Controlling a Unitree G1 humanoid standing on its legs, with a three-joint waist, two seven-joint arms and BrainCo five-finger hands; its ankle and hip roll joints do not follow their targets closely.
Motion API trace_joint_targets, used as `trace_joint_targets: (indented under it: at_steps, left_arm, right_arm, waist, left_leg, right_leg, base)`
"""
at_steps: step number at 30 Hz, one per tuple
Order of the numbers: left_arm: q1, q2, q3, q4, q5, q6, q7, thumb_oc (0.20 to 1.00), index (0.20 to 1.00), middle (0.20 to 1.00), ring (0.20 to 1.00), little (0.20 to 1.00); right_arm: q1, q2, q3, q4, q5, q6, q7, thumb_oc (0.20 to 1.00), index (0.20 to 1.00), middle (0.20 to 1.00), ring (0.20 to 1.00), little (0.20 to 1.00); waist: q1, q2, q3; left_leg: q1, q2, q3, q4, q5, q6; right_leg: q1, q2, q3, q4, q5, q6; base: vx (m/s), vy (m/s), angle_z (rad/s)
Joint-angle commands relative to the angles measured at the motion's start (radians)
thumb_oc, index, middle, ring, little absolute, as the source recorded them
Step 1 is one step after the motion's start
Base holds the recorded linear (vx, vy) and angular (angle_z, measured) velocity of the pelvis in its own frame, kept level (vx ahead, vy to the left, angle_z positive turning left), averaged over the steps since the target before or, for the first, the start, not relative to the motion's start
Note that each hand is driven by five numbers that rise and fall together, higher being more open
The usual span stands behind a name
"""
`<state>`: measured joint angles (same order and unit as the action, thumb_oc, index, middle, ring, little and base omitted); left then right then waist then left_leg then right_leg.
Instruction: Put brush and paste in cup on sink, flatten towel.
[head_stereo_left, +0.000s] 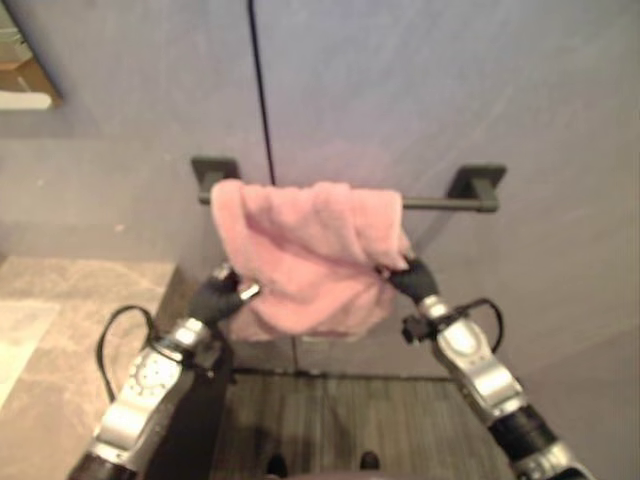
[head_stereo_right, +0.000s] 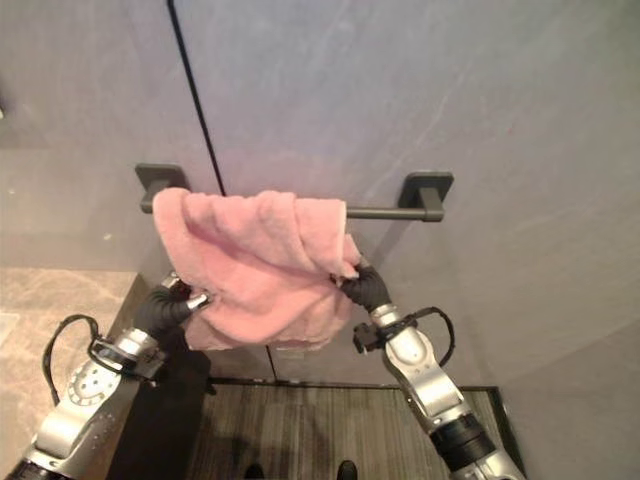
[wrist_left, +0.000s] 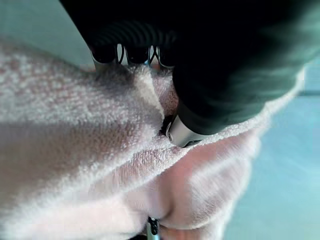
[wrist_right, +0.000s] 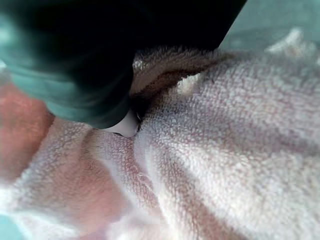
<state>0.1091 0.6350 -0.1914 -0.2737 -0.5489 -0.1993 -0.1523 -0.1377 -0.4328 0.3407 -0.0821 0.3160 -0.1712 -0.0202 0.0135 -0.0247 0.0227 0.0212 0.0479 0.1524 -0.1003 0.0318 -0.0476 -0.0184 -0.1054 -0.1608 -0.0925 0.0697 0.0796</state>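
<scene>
Pink towel (head_stereo_right: 255, 265) hangs bunched over the left end of the dark wall rail (head_stereo_right: 385, 212). Left robot hand (head_stereo_right: 165, 308) pinches its lower left edge, right robot hand (head_stereo_right: 365, 288) grips the right edge, both clamped on cloth.

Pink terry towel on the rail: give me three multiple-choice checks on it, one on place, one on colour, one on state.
1. Where does the pink terry towel hang?
A. on the dark wall-mounted rail
B. on the floor
C. on the sink counter

2. What colour are the rail's brackets?
A. white
B. dark
C. gold

3. How does the towel lie?
A. spread flat
B. rolled up
C. bunched and creased

A: the pink terry towel drapes over the dark wall-mounted rail.
B: the brackets look black against the grey wall.
C: it is gathered toward the rail's left end, with the left hand and right hand at its lower sides.
</scene>
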Motion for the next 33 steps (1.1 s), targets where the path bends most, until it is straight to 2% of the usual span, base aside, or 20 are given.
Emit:
trace_joint_targets:
  at_steps: [1,3,5,7,8,10,11,13,14,15,17,18,20,21,22,23,25,26,31,33]
  left_arm:
    - [-0.038,0.034,0.008,-0.016,0.001,-0.06,0.0,0.2,0.2,0.2,0.2,0.2]
    - [-0.056,0.063,0.005,-0.024,0.065,-0.056,0.02,0.2,0.2,0.2,0.2,0.2]
    - [-0.041,0.08,0.035,-0.077,0.04,-0.064,0.008,0.2,0.2,0.2,0.2,0.2]
    - [-0.026,0.048,0.029,-0.044,-0.01,-0.068,0.011,0.2,0.2,0.2,0.2,0.2]
    - [-0.032,0.039,0.058,-0.07,0.028,-0.072,0.045,0.2,0.2,0.2,0.2,0.2]
    - [-0.002,0.004,0.127,-0.105,-0.013,-0.095,0.069,0.2,0.2,0.2,0.2,0.2]
    - [-0.001,0.003,0.128,-0.106,-0.013,-0.095,0.069,0.2,0.2,0.2,0.2,0.2]
    - [-0.026,-0.043,0.178,-0.143,0.028,-0.121,0.147,0.2,0.2,0.2,0.2,0.2]
    - [-0.025,-0.043,0.18,-0.145,0.028,-0.12,0.148,0.2,0.2,0.2,0.2,0.2]
    - [-0.001,-0.081,0.146,-0.111,-0.054,-0.102,0.131,0.2,0.2,0.2,0.2,0.2]
    - [0.007,-0.071,0.127,-0.097,-0.016,-0.091,0.117,0.2,0.2,0.2,0.2,0.2]
    - [0.013,-0.027,0.122,-0.108,0.047,-0.076,0.106,0.2,0.2,0.2,0.2,0.2]
    - [0.034,-0.04,0.145,-0.108,-0.053,-0.082,0.083,0.2,0.2,0.2,0.2,0.2]
    - [0.033,-0.034,0.111,-0.062,0.001,-0.065,0.083,0.2,0.2,0.2,0.2,0.2]
    - [0.032,-0.034,0.11,-0.061,0.002,-0.065,0.083,0.2,0.2,0.2,0.2,0.2]
    - [0.043,0.0,0.122,-0.078,0.035,-0.062,0.082,0.2,0.2,0.2,0.2,0.2]
    - [0.046,-0.003,0.083,-0.031,0.021,-0.052,0.065,0.2,0.2,0.2,0.2,0.2]
    - [0.026,0.011,0.077,-0.031,0.087,-0.048,0.073,0.2,0.2,0.2,0.2,0.2]
    - [-0.005,0.001,0.089,-0.088,0.081,-0.067,0.089,0.2,0.2,0.2,0.2,0.2]
    - [-0.016,-0.018,0.101,-0.125,0.038,-0.091,0.095,0.2,0.2,0.2,0.2,0.2]
  right_arm:
    - [-0.02,0.018,-0.066,-0.061,0.026,-0.095,-0.002,0.2,0.2,0.2,0.2,0.2]
    - [-0.022,0.013,-0.049,-0.059,0.008,-0.083,-0.026,0.2,0.2,0.2,0.2,0.2]
    - [-0.011,0.008,-0.059,-0.097,0.033,-0.096,0.003,0.2,0.2,0.2,0.2,0.2]
    - [-0.005,0.008,-0.049,-0.091,0.035,-0.094,0.01,0.2,0.2,0.2,0.2,0.2]
    - [-0.017,0.017,-0.045,-0.111,0.045,-0.095,-0.009,0.2,0.2,0.2,0.2,0.2]
    - [-0.028,0.016,-0.041,-0.171,0.064,-0.109,0.02,0.2,0.2,0.2,0.2,0.2]
    - [-0.029,0.015,-0.04,-0.171,0.064,-0.109,0.02,0.2,0.2,0.2,0.2,0.2]
    - [-0.111,0.033,-0.012,-0.147,0.055,-0.109,-0.023,0.2,0.2,0.2,0.2,0.2]
    - [-0.113,0.033,-0.01,-0.146,0.055,-0.109,-0.023,0.2,0.2,0.2,0.2,0.2]
    - [-0.108,0.044,-0.001,-0.137,0.065,-0.106,-0.022,0.2,0.2,0.2,0.2,0.2]
    - [-0.096,0.043,0.002,-0.118,0.059,-0.095,-0.02,0.2,0.2,0.2,0.2,0.2]
    - [-0.064,0.033,0.002,-0.121,0.059,-0.08,-0.011,0.2,0.2,0.2,0.2,0.2]
    - [-0.043,0.011,-0.019,-0.16,0.058,-0.091,0.023,0.2,0.2,0.2,0.2,0.2]
    - [-0.049,0.016,-0.01,-0.096,0.035,-0.072,-0.008,0.2,0.2,0.2,0.2,0.2]
    - [-0.05,0.017,-0.01,-0.094,0.035,-0.072,-0.008,0.2,0.2,0.2,0.2,0.2]
    - [-0.059,0.02,0.002,-0.082,0.023,-0.068,-0.007,0.2,0.2,0.2,0.2,0.2]
    - [-0.052,0.018,0.009,-0.054,-0.005,-0.059,-0.011,0.2,0.2,0.2,0.2,0.2]
    - [-0.046,0.019,0.004,-0.058,-0.009,-0.057,-0.024,0.2,0.2,0.2,0.2,0.2]
    - [-0.033,0.015,-0.039,-0.112,-0.021,-0.084,-0.042,0.2,0.2,0.2,0.2,0.2]
    - [-0.04,0.022,-0.058,-0.162,0.003,-0.111,-0.035,0.2,0.2,0.2,0.2,0.2]
  waist:
    - [0.003,-0.015,-0.019]
    - [0.003,-0.008,-0.014]
    - [0.002,-0.007,-0.014]
    - [0.001,-0.008,-0.015]
    - [0.005,-0.004,-0.013]
    - [0.007,-0.006,-0.012]
    - [0.006,-0.006,-0.012]
    - [0.017,-0.006,-0.008]
    - [0.016,-0.006,-0.007]
    - [0.016,-0.003,-0.004]
    - [0.016,-0.001,-0.007]
    - [0.015,0.003,-0.009]
    - [0.013,0.002,-0.01]
    - [0.014,0.006,-0.011]
    - [0.014,0.006,-0.01]
    - [0.019,0.011,-0.01]
    - [0.017,0.012,-0.011]
    - [0.016,0.014,-0.011]
    - [0.01,0.015,-0.008]
    - [0.005,0.013,-0.006]
  left_leg:
    - [0.013,-0.002,-0.031,0.013,-0.095,0.048]
    - [0.015,-0.002,-0.028,0.013,-0.093,0.046]
    - [0.014,-0.001,-0.028,0.013,-0.093,0.046]
    - [0.015,-0.002,-0.027,0.013,-0.095,0.046]
    - [0.014,-0.002,-0.027,0.013,-0.094,0.047]
    - [0.013,-0.002,-0.028,0.013,-0.094,0.048]
    - [0.013,-0.002,-0.029,0.013,-0.094,0.048]
    - [0.017,-0.003,-0.029,0.013,-0.096,0.049]
    - [0.018,-0.003,-0.029,0.013,-0.096,0.049]
    - [0.019,-0.003,-0.028,0.013,-0.097,0.051]
    - [0.02,-0.003,-0.028,0.013,-0.098,0.051]
    - [0.019,-0.003,-0.028,0.013,-0.096,0.051]
    - [0.02,-0.005,-0.029,0.013,-0.098,0.051]
    - [0.024,-0.005,-0.028,0.013,-0.099,0.053]
    - [0.025,-0.005,-0.027,0.013,-0.1,0.053]
    - [0.023,-0.007,-0.03,0.013,-0.098,0.053]
    - [0.026,-0.008,-0.026,0.013,-0.1,0.053]
    - [0.026,-0.008,-0.026,0.013,-0.1,0.053]
    - [0.025,-0.01,-0.03,0.013,-0.101,0.054]
    - [0.024,-0.01,-0.032,0.013,-0.102,0.055]
  right_leg:
    - [0.025,-0.068,-0.064,0.005,-0.022,0.058]
    - [0.026,-0.067,-0.06,0.005,-0.021,0.057]
    - [0.025,-0.067,-0.061,0.005,-0.022,0.058]
    - [0.025,-0.069,-0.059,0.005,-0.023,0.058]
    - [0.024,-0.068,-0.057,0.005,-0.022,0.057]
    - [0.022,-0.069,-0.056,0.005,-0.025,0.056]
    - [0.022,-0.069,-0.056,0.005,-0.025,0.056]
    - [0.026,-0.069,-0.055,0.005,-0.025,0.052]
    - [0.027,-0.069,-0.055,0.005,-0.025,0.052]
    - [0.027,-0.068,-0.055,0.005,-0.026,0.051]
    - [0.028,-0.068,-0.054,0.005,-0.027,0.051]
    - [0.028,-0.068,-0.053,0.005,-0.028,0.051]
    - [0.029,-0.071,-0.056,0.005,-0.03,0.054]
    - [0.033,-0.071,-0.057,0.005,-0.029,0.053]
    - [0.033,-0.071,-0.057,0.005,-0.029,0.053]
    - [0.032,-0.071,-0.056,0.005,-0.03,0.054]
    - [0.034,-0.073,-0.056,0.005,-0.029,0.055]
    - [0.035,-0.072,-0.057,0.005,-0.029,0.055]
    - [0.036,-0.073,-0.062,0.005,-0.032,0.054]
    - [0.034,-0.074,-0.062,0.005,-0.033,0.055]
  base:
    - [0.0,0.0,0.0]
    - [0.0,-0.008,-0.02]
    - [0.0,-0.013,-0.04]
    - [0.0,-0.007,-0.02]
    - [0.0,0.0,0.0]
    - [0.0,0.0,0.0]
    - [0.01,-0.012,-0.04]
    - [0.0,-0.006,-0.02]
    - [0.0,0.0,0.0]
    - [0.0,0.0,0.0]
    - [0.0,-0.006,0.02]
    - [0.0,0.0,0.0]
    - [0.0,0.0,0.0]
    - [0.0,0.0,0.0]
    - [0.0,0.0,0.0]
    - [0.0,0.0,0.0]
    - [0.0,0.0,0.0]
    - [0.0,0.0,0.0]
    - [0.0,0.0,0.0]
    - [0.0,0.0,0.0]
